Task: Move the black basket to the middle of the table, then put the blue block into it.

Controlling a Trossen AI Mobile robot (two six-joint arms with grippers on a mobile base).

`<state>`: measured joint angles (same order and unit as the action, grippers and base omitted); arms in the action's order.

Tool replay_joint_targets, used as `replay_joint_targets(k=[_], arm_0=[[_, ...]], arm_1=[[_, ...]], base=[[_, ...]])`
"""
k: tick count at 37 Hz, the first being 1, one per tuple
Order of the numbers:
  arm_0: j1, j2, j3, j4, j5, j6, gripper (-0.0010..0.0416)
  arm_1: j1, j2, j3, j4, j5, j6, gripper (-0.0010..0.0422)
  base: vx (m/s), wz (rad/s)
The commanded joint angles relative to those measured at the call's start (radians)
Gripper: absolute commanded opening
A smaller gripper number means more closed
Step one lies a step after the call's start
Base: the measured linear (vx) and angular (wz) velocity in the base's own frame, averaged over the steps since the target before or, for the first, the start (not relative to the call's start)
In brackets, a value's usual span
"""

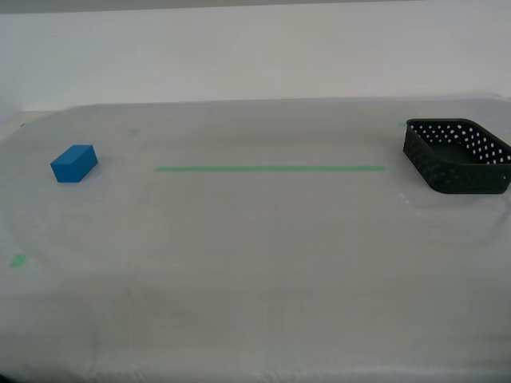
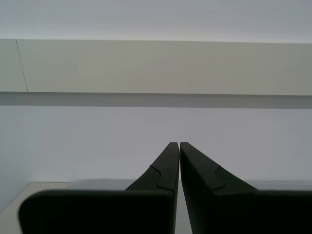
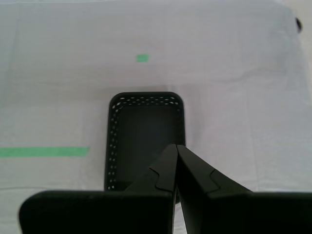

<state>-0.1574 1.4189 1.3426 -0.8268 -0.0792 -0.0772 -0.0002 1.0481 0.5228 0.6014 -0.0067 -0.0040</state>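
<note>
On my exterior view the blue block (image 1: 74, 163) sits at about nine o'clock, far out toward the exterior view's left, resting flat on the table (image 1: 255, 287) with bare sheeting all around it. A small green tape mark (image 1: 17, 260) lies nearer me, at roughly eight o'clock. Running across the middle is the long green tape line (image 1: 270, 168), and just past its end, at three o'clock, stands the black basket (image 1: 457, 155), upright and empty, hard against the exterior view's right edge and well apart from the block. No arm shows in this view. My first gripper (image 3: 176, 148) hangs above the basket (image 3: 145, 139), looking down into it, its jaws pressed together with nothing between them; the tape line's end (image 3: 44, 151) and another green mark (image 3: 142, 58) show beside and beyond the basket. My second gripper (image 2: 176, 145) points at a pale wall (image 2: 156, 68), jaws likewise closed tip to tip and holding nothing.
</note>
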Motion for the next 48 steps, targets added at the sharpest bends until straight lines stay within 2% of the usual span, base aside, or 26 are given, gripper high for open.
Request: replay_joint_targets(k=[1,8,15,27,46,48], arm_0=[[-0.035,-0.001,0.001,-0.024,-0.006,-0.032,0.0],[-0.066,-0.001,0.001,-0.04,-0.005,-0.047,0.0],[-0.066,0.024,0.001,-0.059,-0.005,-0.051,0.0],[-0.066,0.183,0.001,-0.056,-0.002,-0.054,0.0],[-0.066,0.397,0.001,0.044,-0.001,-0.061,0.0],[-0.066,0.408,0.001,0.046,0.01,-0.061,0.0]], arm_1=[[0.0,0.0,0.0,0.006,0.0,0.002,0.0],[0.0,0.0,0.0,0.006,0.0,0.002,0.0],[0.0,0.0,0.0,0.006,0.0,0.002,0.0],[0.0,0.0,0.0,0.006,0.0,0.002,0.0],[0.0,0.0,0.0,0.006,0.0,0.002,0.0],[0.0,0.0,0.0,0.005,0.0,0.002,0.0]], base=[[0.0,0.0],[0.0,0.0],[0.0,0.0],[0.0,0.0],[0.0,0.0],[0.0,0.0]])
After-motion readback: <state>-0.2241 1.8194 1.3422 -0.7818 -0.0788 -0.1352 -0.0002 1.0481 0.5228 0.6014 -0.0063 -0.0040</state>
